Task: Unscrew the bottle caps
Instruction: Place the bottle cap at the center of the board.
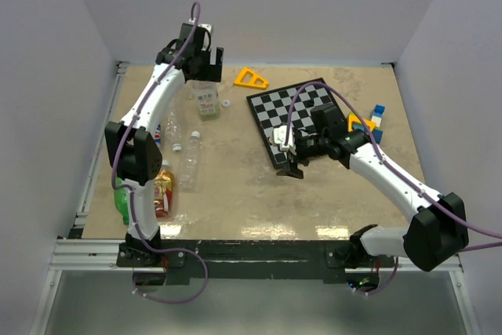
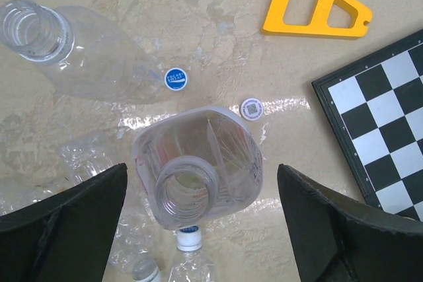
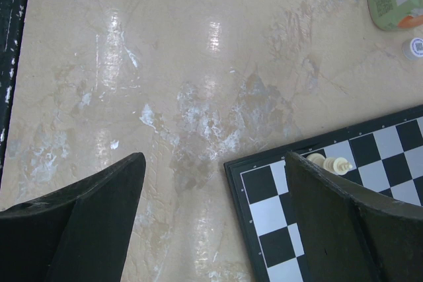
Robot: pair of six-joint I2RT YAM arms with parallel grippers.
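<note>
Here | uncapped bottle (image 2: 198, 156) upright | between wide left jaws, untouched

Top cam's high on the near side, looking down — wrist cams point down at a slant, close, both catching the chessboard (image 2: 390, 117).

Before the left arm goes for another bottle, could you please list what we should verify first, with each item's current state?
1. Left gripper open, clear of the upright bottle: ok.
2. Upright bottle's neck uncapped: ok.
3. Blue cap and labelled white cap lying loose on the table: ok.
4. Every bottle uncapped: not ok; the lying bottle has its screw cap on.
5. Right gripper open, empty: ok.
</note>
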